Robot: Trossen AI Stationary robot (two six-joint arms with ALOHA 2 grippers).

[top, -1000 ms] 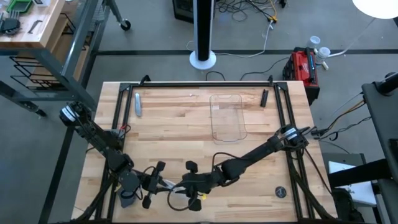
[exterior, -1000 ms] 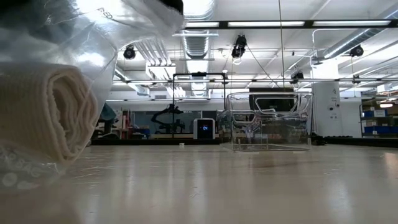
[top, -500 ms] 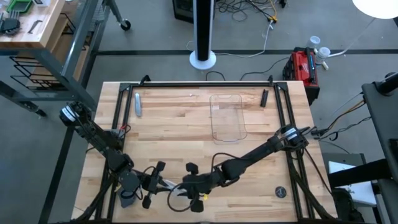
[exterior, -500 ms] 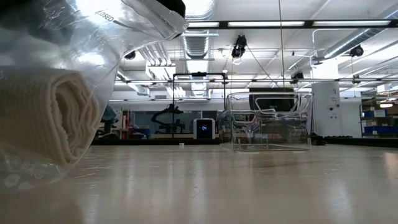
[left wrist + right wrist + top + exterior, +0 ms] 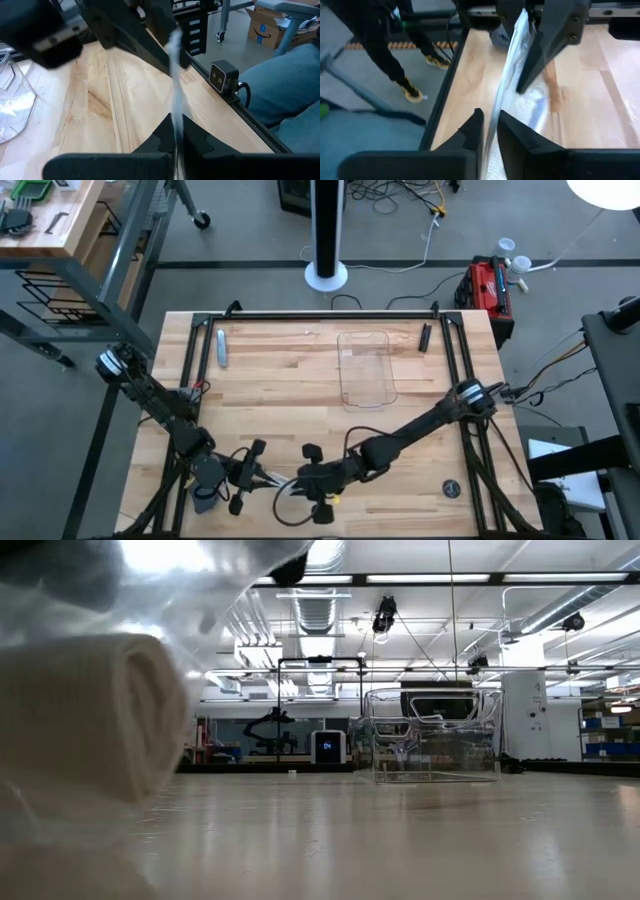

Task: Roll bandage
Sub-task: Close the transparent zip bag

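The bandage is a whitish rolled cylinder lying inside a wrinkly clear plastic wrapper, close in front of the low camera at the table's near edge. In the high view the wrapper spans between my left gripper and my right gripper, which face each other. Both are shut on the wrapper. The bandage itself does not show in the high view or the left wrist view. My left gripper pinches an edge of the clear wrapper between its two fingers, coming in level from the table's left. The film runs taut from the fingers to the other gripper. My right gripper pinches the wrapper's opposite edge between its two fingers, level from the table's right. The film stretches away from them as a narrow taut band.
A clear rectangular tray stands at the table's far middle, also seen in the low view as the tray. A grey object lies far left, a dark one far right, a round black disc near right.
My right gripper has shifted slightly toward the table's near edge. The wrapper with the bandage inside has moved closer to the low camera and now fills more of that view's left side.
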